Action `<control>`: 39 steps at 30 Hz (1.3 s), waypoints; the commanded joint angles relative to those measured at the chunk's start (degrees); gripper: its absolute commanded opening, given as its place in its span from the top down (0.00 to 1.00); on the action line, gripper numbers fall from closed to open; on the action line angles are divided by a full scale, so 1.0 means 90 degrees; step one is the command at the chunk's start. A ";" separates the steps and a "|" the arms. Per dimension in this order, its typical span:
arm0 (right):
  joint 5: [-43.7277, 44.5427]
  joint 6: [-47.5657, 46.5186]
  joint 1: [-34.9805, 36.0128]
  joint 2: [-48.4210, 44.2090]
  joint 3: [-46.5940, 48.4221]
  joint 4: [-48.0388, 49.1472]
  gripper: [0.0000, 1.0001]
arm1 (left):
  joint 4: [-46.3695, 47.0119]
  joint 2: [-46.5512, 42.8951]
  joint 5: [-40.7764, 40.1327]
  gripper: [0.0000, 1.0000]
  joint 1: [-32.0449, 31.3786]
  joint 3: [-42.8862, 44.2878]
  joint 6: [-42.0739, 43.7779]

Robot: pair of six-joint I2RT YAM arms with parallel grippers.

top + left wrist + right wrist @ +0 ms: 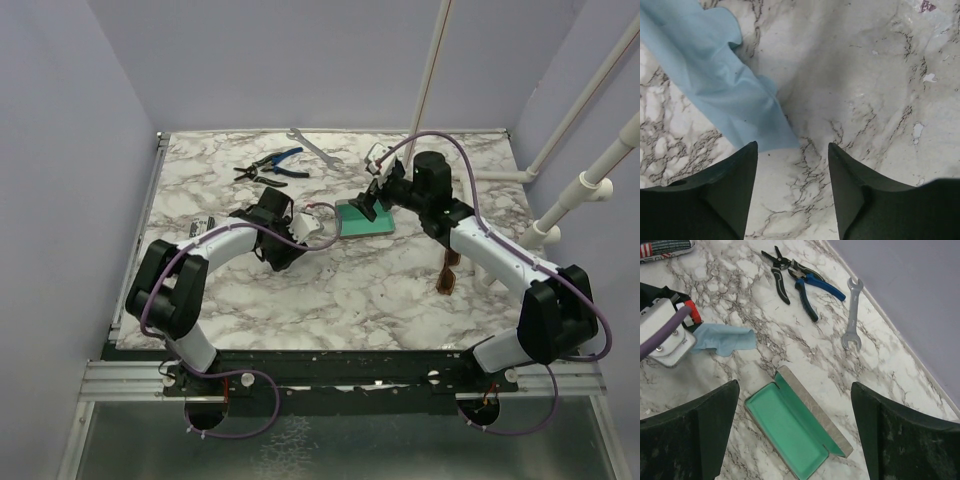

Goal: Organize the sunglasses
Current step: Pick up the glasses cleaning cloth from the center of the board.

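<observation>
The sunglasses [447,273], amber-brown with a dark frame, lie on the marble table beside my right arm, untouched. The grey case [365,218] lies open mid-table with its green lining up; it also shows in the right wrist view [790,432]. My right gripper [368,204] hangs open and empty above the case [795,385]. My left gripper [283,243] is open and empty over bare marble [792,150]. The light blue cloth [715,85] lies just ahead of it to the left, between the left wrist and the case [722,338].
Blue-handled and black pliers [272,166] and a steel wrench [313,146] lie at the back of the table; the right wrist view shows them too. A printed packet [665,247] lies at the left. White pipes [575,195] stand at the right edge.
</observation>
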 commanded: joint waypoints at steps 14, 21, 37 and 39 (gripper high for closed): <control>-0.0225 -0.0061 0.0008 0.0024 0.0284 -0.0107 0.04 | 0.0708 0.0472 -0.0586 1.00 -0.0155 0.0010 -0.0587; -0.0757 -0.0122 0.0005 -0.0008 0.0301 -0.0331 0.05 | 0.0185 -0.0088 -0.0646 1.00 -0.0038 0.0662 -0.0828; -0.2697 0.1688 0.0080 0.0289 -0.0421 0.2142 0.20 | -0.2586 -0.0779 -0.0019 1.00 -0.0136 0.3249 -0.1396; -0.2819 0.1611 0.0152 0.0388 -0.0479 0.2454 0.20 | -0.2667 -0.0919 0.0232 1.00 -0.0185 0.3316 -0.1082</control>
